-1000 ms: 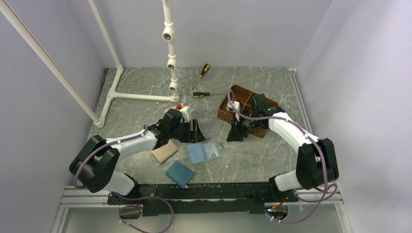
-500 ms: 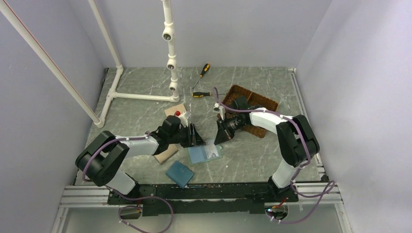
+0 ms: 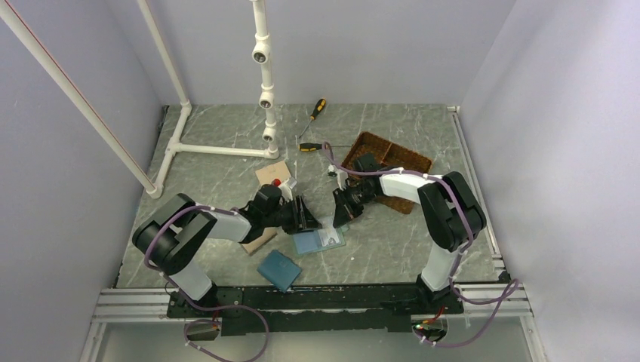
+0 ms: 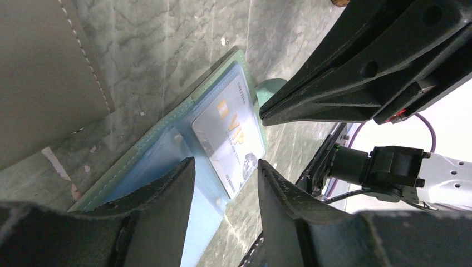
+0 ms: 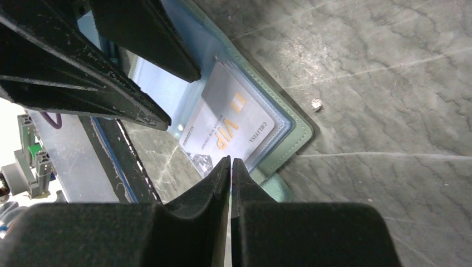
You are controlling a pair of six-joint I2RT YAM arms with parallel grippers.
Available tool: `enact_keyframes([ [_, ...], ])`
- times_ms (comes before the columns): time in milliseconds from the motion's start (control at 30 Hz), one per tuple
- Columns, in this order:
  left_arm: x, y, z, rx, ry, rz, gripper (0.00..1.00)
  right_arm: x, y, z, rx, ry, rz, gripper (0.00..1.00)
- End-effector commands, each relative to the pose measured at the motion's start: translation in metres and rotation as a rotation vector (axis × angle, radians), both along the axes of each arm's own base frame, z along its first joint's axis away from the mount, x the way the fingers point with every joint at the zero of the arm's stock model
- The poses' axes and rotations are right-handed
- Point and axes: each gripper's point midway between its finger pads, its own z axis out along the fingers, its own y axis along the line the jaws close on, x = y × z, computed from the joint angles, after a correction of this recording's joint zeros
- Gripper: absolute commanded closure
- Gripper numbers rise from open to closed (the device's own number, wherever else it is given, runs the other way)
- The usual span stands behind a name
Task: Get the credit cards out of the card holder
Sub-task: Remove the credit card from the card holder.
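- Nearest me, a dark blue wallet [image 3: 278,269] lies closed on the worktop [image 3: 377,249], just in front of the card holder [image 3: 317,242] but not touching it.
- The card holder lies open and flat between the two arms, pale blue pockets up. A pale card [image 5: 228,125] marked VIP in orange sits in the half nearer the right arm [image 3: 404,185].
- The left fingers [image 3: 304,217] stand about half open over the holder's other half, astride the blue pocket, with nothing between them.
- The right fingers [image 5: 225,167] are closed to a thin slit, tips at the pale card's edge; I cannot tell whether they pinch it.
- A grey-tan wallet [image 4: 50,72] with stitched edges lies just left of the holder, partly under the left arm [image 3: 219,222].
- The worktop is grey-green marbled, with plain pale walls [image 3: 377,53] around it.
- Farther back lie a tan flat piece [image 3: 270,171], two screwdrivers [image 3: 312,147] and a white pipe frame [image 3: 219,150].
- A woven basket [image 3: 411,160] sits at the right rear, the right arm crossing its near edge; I cannot make out its contents.
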Motion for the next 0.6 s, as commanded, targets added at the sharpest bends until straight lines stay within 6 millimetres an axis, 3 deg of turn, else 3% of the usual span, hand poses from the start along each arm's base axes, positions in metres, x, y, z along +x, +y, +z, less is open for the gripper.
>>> enact_keyframes([
  [0,0.003,-0.001,0.001,0.012,-0.002,-0.001,0.49,0.013,0.005,-0.002,-0.024,-0.037,-0.019,0.93],
  [567,-0.003,-0.004,-0.018,0.023,0.087,-0.007,0.51,-0.002,0.010,-0.024,-0.071,0.056,0.014,0.94],
])
